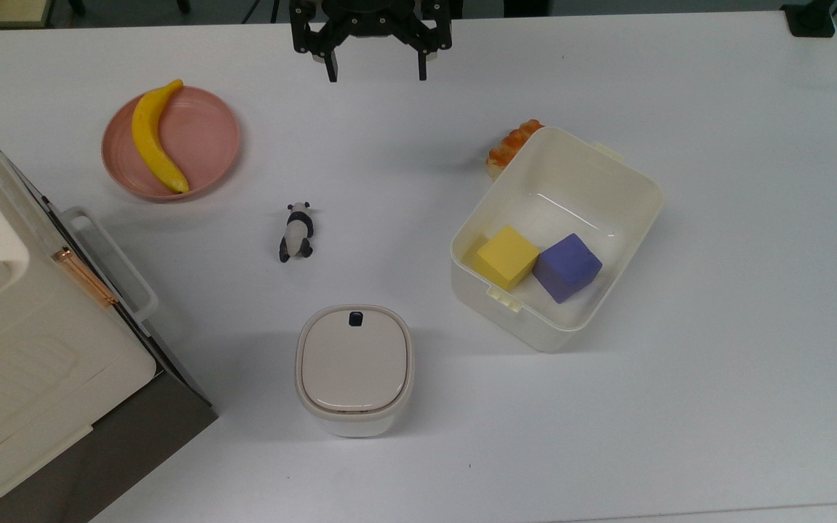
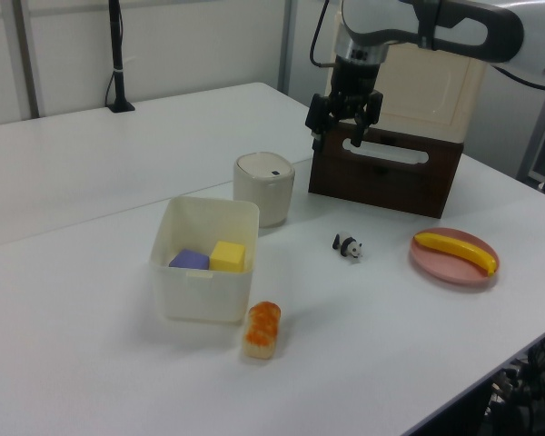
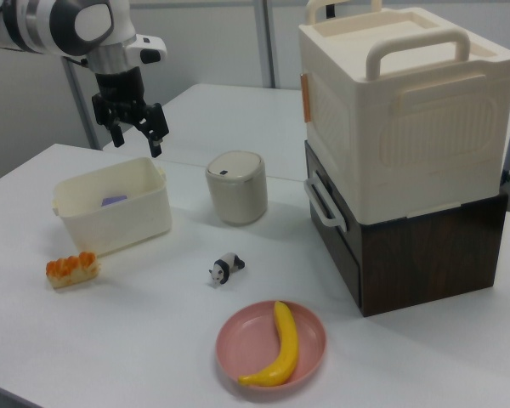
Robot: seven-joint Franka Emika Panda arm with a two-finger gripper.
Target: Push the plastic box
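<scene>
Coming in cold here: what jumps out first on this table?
The plastic box at the top view's right, holding a yellow cube and a purple cube. The banana on its pink plate sits upper left; the open gripper hangs at the top edge.

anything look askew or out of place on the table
The cream-white plastic box sits skewed to the table edges, and the small panda figurine lies tipped over on the white table. Nothing spilled or damaged.
</scene>
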